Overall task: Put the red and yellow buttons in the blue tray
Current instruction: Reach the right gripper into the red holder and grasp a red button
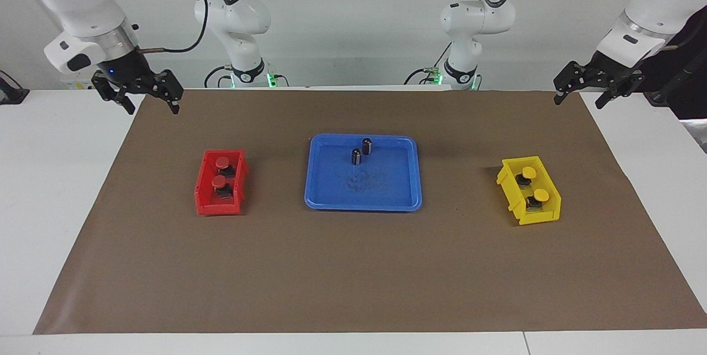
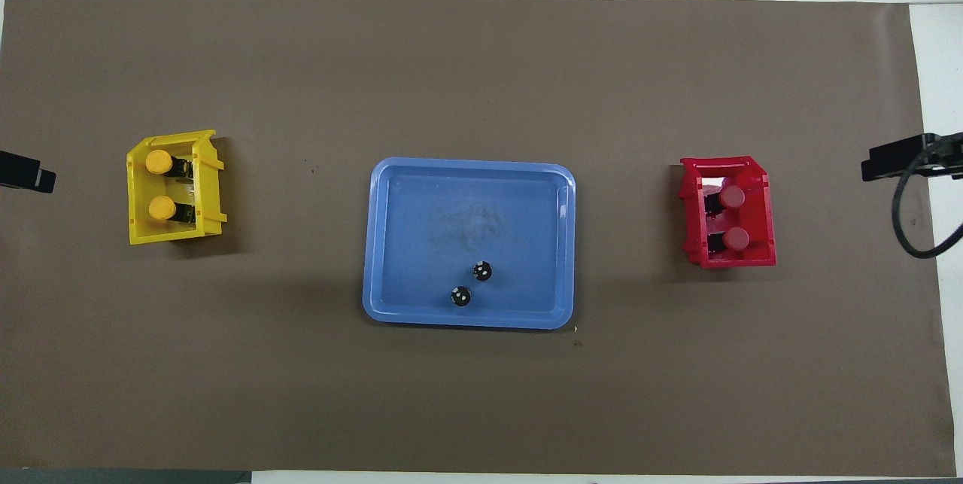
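Tray status: blue tray (image 1: 363,196) flat at mid-mat on the surface (image 1: 49,189), brown mat (image 1: 353,272) underneath. Only 2 dark capless cylinders (image 1: 362,151) inside, upright, apart, at the tray's robot-side end.

Buttons, all 4 outside the tray:
- 2 red buttons (image 1: 221,173) in red bin (image 1: 205,200), toward the right arm's end of the surface, well apart from the tray. One nearer the robots than the other.
- 2 yellow buttons (image 1: 534,184) in yellow bin (image 1: 516,197), toward the left arm's end, also well apart from the tray. Same arrangement, 1 nearer the robots.
- Black bases visible under the caps in both bins.

Tools:
- Right tool (image 1: 150,107): raised near the middle of the mat's edge at the right arm's end. Fingers spread wide, nothing between them. Not over the red bin.
- Left tool (image 1: 578,102): raised near the middle of the mat's edge at the left arm's end. Fingers spread wide, nothing held. Not over the yellow bin.
- Overhead view: only dark tips at each side edge, clear of both bins.
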{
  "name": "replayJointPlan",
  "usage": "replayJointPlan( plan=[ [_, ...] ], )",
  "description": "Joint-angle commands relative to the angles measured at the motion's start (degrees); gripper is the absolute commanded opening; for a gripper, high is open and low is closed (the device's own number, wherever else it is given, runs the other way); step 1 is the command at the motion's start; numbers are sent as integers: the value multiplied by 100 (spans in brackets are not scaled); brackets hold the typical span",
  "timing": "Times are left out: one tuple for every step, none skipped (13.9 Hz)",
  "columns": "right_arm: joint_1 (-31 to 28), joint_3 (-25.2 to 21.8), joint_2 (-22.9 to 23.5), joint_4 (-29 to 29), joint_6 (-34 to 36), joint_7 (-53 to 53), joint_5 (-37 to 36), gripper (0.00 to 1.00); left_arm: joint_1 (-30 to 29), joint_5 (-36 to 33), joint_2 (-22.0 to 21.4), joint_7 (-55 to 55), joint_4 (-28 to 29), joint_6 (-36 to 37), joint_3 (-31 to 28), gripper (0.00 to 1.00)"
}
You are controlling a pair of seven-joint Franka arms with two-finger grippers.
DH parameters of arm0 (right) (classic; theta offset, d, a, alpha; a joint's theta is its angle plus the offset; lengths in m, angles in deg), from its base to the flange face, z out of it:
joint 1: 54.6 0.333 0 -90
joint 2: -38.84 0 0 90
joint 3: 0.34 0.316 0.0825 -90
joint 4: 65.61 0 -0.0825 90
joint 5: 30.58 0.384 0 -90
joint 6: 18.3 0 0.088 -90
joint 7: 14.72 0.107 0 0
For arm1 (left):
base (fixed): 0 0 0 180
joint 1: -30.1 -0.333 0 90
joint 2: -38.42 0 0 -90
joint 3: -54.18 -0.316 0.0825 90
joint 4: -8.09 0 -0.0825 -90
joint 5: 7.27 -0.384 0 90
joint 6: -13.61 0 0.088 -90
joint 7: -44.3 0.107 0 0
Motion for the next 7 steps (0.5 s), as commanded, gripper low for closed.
replayJointPlan(
  plan=[
    [285,10,128,540,-823,484,56,100,50,-78,-116,5,129,25,-51,100],
    [286,10,356,585,-1112,477,108,100,50,-78,-116,5,137,25,-51,100],
    [295,10,576,603,-1359,477,144,100,50,-78,-124,5,138,25,-51,100],
    [295,10,743,759,-1727,477,153,96,50,-78,-116,5,138,25,-51,100],
    [295,10,771,1040,-2105,468,153,90,50,-78,-116,5,138,25,-51,100],
    [286,10,763,1286,-2300,459,153,84,50,-78,-124,5,138,25,-51,100],
    [277,10,771,1480,-2502,450,153,79,50,-78,-116,5,138,25,-51,100]
  ],
)
